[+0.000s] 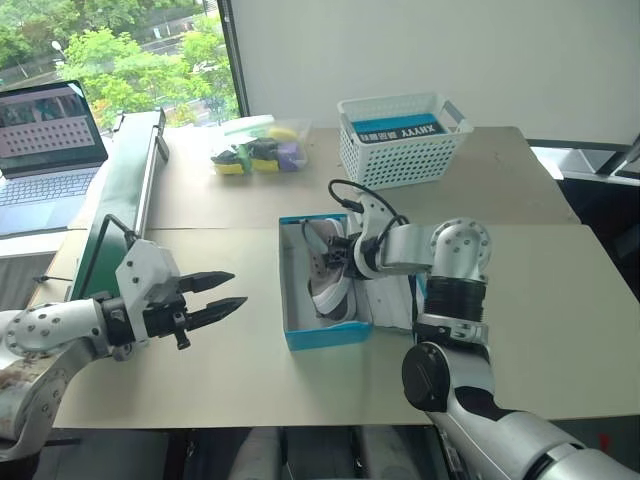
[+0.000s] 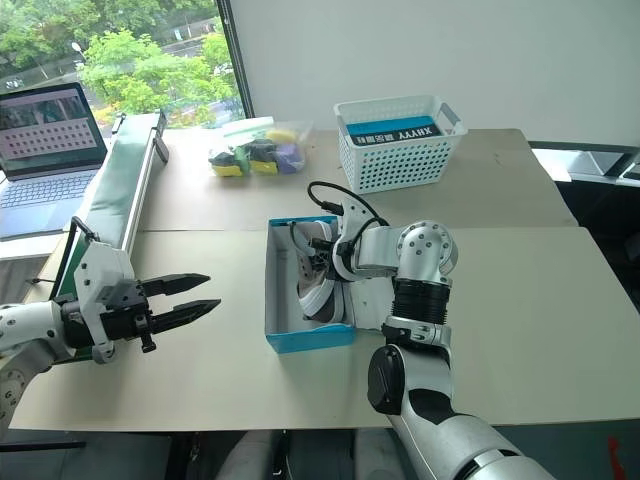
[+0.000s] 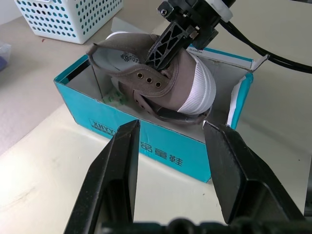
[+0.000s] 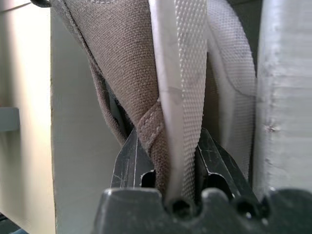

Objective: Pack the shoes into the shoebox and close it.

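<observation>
The bright blue shoebox (image 1: 330,337) stands open in the middle of the table, white inside. A greyish-taupe shoe (image 1: 328,285) with a white sole hangs tilted inside it, toe down toward the box's near end. My right gripper (image 1: 345,255) reaches into the box from the right and is shut on the shoe's side, cloth and white sole edge together. The left wrist view shows the shoe (image 3: 161,83) above the box wall (image 3: 161,151). My left gripper (image 1: 225,293) hovers left of the box, open and holding nothing, pointing at it.
A white lattice basket (image 1: 403,138) holding a blue item stands at the back. A clear bag of colourful things (image 1: 257,150) lies at the back left. A green rail (image 1: 125,190) and a laptop (image 1: 45,150) run along the left side.
</observation>
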### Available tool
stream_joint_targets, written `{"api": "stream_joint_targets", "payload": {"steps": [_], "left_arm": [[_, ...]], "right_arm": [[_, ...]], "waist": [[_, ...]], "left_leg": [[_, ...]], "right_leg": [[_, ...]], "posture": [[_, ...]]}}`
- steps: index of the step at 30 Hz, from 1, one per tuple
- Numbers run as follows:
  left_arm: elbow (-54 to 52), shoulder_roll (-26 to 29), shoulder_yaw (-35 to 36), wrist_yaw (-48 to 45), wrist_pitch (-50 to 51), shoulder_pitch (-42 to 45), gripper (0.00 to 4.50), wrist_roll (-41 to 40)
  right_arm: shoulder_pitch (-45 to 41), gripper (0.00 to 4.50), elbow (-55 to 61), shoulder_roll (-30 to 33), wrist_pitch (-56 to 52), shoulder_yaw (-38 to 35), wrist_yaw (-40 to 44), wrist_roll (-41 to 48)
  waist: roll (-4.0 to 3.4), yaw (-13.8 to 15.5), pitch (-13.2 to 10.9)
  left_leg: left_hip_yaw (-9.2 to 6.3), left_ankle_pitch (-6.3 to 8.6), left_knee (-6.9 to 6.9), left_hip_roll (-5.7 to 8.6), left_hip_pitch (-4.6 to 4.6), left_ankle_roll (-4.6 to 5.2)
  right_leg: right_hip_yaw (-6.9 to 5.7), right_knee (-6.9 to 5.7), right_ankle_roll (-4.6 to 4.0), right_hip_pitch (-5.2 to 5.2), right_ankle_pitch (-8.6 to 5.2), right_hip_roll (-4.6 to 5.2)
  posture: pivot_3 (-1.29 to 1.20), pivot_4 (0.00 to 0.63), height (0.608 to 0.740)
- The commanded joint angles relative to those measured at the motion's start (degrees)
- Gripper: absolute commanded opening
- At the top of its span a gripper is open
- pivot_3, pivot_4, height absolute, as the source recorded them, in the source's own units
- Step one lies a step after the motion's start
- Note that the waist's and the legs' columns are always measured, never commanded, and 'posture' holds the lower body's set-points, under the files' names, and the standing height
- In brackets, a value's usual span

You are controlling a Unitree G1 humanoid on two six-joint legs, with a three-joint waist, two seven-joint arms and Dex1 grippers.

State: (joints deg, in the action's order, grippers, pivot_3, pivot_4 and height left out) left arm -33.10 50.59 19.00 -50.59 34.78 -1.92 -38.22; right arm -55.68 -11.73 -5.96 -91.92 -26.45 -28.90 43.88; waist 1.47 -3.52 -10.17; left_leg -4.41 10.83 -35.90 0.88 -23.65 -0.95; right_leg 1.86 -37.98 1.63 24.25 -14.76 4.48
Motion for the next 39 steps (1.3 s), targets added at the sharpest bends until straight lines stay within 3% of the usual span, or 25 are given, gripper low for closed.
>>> {"api": "stream_joint_targets", "payload": {"steps": [1,10,14,28,33,36,39], "left_arm": [[-0.72,0.06,-0.05,0.13,-1.61,1.22,2.19,0.63],[-0.44,-0.67,-0.84,0.3,-1.95,1.65,2.19,1.51],[-0.08,-0.91,-1.12,0.41,-2.38,1.85,2.19,2.03],[-1.88,-0.97,-0.06,2.4,-1.79,1.09,2.19,1.93],[-1.88,-0.98,0.01,2.76,-2.05,0.62,2.19,2.06],[-1.95,-0.96,-0.08,2.93,-2.16,0.32,2.19,2.26],[-1.85,-0.88,0.08,2.96,-2.34,0.06,2.19,2.38]], "right_arm": [[-2.96,0.38,-0.58,-13.02,-0.49,-0.78,0.47,-0.79],[-11.13,0.38,-4.91,-6.23,-0.58,-0.52,4.6,0.86],[-12.7,0.38,-6.04,-7.61,-0.58,-0.85,4.75,1.02],[1.63,0.38,-11.59,-9.66,7.39,14.78,12.62,-8.88],[3.94,0.38,-18.52,-9.86,14.57,20.47,16.52,-12.51],[3.46,0.38,-22.58,-9.21,18.98,23.78,19.78,-14.47],[2.16,0.38,-24.98,-8.55,21.82,25.33,21.95,-15.62]], "waist": [[0.0,-0.09,0.0],[-0.01,-0.69,-0.01],[0.0,-0.48,0.0],[0.03,-0.62,0.02],[0.27,-1.0,0.24],[0.27,-1.23,0.3],[0.44,-1.62,0.46]], "left_leg": [[0.0,0.0,0.0,-0.01,0.01,0.0],[0.03,0.0,0.01,-0.02,0.02,0.0],[0.06,0.02,0.03,-0.08,0.06,0.02],[0.07,0.02,-0.01,-0.05,0.05,0.03],[0.2,0.02,0.04,-0.21,0.69,0.03],[0.26,0.05,0.14,-0.67,1.5,0.04],[0.2,0.06,0.18,-1.15,1.93,0.03]], "right_leg": [[0.0,0.0,0.0,-0.01,0.0,-0.01],[0.06,-0.03,0.0,0.04,0.0,-0.03],[0.1,-0.02,-0.01,0.02,0.0,-0.08],[0.15,-0.04,0.0,0.02,0.01,-0.06],[0.28,-0.02,-0.1,-0.44,0.07,-0.2],[0.28,0.5,0.11,-1.38,-0.07,-0.64],[0.28,0.9,-0.23,-1.91,-0.02,-1.15]], "posture": [[0.0,0.15,0.733],[0.0,0.15,0.733],[0.0,0.15,0.733],[0.0,0.15,0.733],[0.0,0.15,0.733],[0.0,0.15,0.733],[0.0,0.15,0.733]]}}
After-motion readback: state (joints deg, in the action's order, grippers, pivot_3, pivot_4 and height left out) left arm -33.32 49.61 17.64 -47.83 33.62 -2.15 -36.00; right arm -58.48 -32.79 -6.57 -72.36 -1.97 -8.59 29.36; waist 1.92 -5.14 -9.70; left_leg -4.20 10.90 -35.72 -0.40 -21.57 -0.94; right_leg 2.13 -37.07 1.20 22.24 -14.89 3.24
